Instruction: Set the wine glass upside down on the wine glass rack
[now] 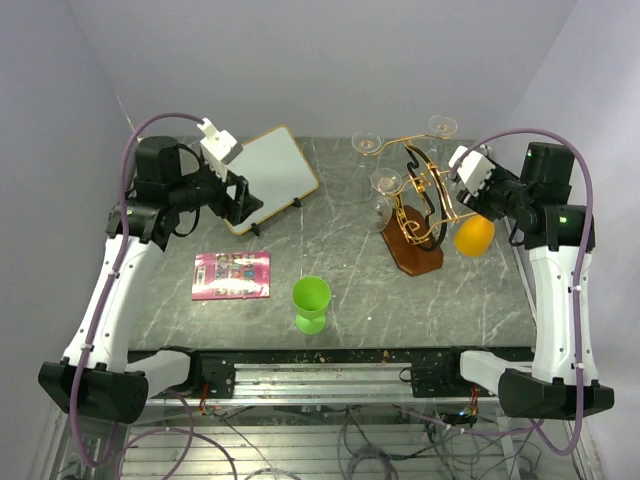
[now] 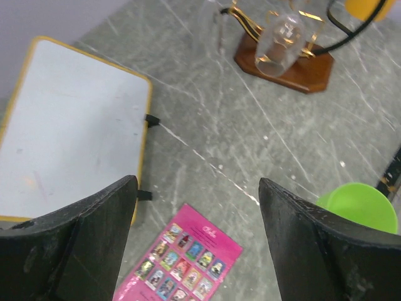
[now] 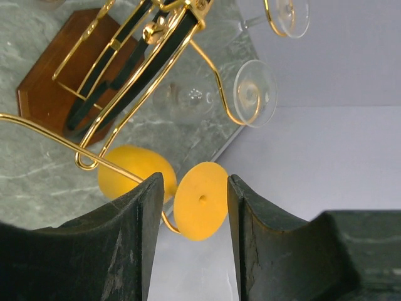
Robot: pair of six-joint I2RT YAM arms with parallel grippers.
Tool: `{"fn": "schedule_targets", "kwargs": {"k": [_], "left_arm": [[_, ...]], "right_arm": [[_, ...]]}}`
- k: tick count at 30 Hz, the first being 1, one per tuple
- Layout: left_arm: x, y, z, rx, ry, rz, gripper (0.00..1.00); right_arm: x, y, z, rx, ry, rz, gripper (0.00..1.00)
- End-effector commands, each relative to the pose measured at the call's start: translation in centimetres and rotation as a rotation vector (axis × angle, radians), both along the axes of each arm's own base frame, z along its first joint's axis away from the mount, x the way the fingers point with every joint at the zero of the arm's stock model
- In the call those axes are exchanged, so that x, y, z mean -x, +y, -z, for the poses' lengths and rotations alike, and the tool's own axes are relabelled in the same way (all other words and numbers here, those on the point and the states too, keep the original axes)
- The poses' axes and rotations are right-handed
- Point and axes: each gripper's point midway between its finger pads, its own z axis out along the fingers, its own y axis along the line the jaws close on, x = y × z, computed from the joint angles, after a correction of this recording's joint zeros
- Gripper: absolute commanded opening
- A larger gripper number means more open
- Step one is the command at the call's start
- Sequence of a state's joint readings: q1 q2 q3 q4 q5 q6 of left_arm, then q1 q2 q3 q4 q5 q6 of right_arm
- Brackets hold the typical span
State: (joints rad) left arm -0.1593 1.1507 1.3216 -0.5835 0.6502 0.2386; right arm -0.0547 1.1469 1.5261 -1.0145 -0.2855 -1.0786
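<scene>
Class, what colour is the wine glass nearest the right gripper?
Yellow-orange; the wine glass shows best in the right wrist view.

Print on pink card (image 2: 182,266) unreadable.

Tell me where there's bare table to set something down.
Bare table lies between the whiteboard and the wine glass rack, and front right between the green cup and the rack. Crowded by the rack: right gripper, yellow wine glass.
</scene>
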Motion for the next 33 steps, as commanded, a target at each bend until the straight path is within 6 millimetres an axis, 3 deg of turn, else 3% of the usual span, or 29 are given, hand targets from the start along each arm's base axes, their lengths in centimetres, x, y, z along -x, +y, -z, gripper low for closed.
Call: {"fn": "schedule_targets", "kwargs": {"k": [1,6,12,27,33], "left_arm": [[3.0,-2.8,3.3,-0.053,0.092,0.174,0.88],[6.1,-5.3,6.7,-0.145,0.138,0.322,0.87],[9.6,-7.8,10.8,-0.222,0.214,0.489,0.85],[11.2,-12.1,15.7,-0.324,0.285,0.600,0.78],[11.1,-12.9,17.6,-0.431,0.287,0.619,0.63]], "right_arm": [[-0.7,0.9,-1.6,-0.104,-0.040,0.030,0.45],[-1.8,0.2,-2.8,-0.194,-0.078,0.149,0.48],[-1.9,0.4,-3.2,-0.211,-0.087,0.147,0.52],[-1.9,0.5,-1.7,-0.204,-0.057,0.137,0.52],[-1.8,0.4,-1.3,-0.198,-0.050,0.137,0.52]]}}
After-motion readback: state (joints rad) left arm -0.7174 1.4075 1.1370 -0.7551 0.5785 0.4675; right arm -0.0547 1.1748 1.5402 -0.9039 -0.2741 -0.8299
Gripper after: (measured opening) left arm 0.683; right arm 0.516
